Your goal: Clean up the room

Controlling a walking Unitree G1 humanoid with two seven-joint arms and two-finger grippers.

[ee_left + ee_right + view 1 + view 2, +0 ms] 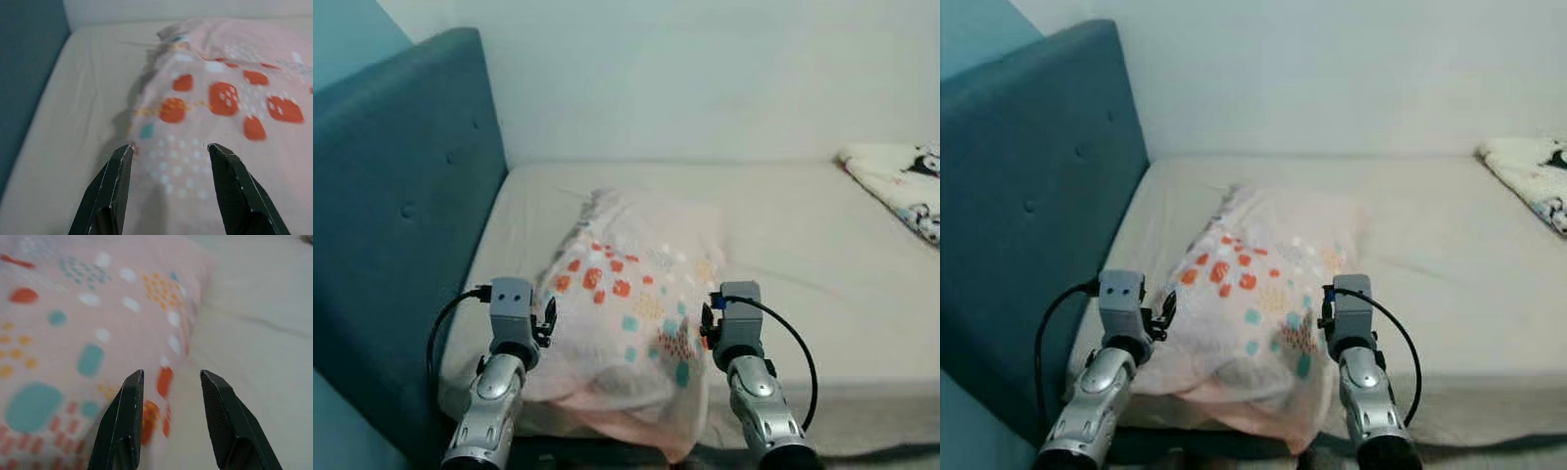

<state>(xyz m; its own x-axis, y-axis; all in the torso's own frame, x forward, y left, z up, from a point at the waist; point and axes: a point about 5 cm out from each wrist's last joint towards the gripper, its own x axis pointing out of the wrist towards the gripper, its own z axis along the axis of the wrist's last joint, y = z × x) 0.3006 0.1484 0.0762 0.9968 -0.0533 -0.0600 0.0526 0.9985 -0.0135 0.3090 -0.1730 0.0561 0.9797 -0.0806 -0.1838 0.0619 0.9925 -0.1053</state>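
A pink pillow point(631, 313) with red and teal prints lies askew on the bed point(803, 255), near the headboard point(401, 196), its lower corner hanging over the bed's near edge. The left claw point(168, 156) and right claw point(171, 382) flank it, both spread open and empty, seemingly poised to square it against the headboard. A patterned blanket point(901, 186) sits at the bed's far right edge.

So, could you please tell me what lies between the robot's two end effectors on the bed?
The pink patterned pillow lies between the left end effector and the right end effector, resting on the beige mattress, as the eye views show.
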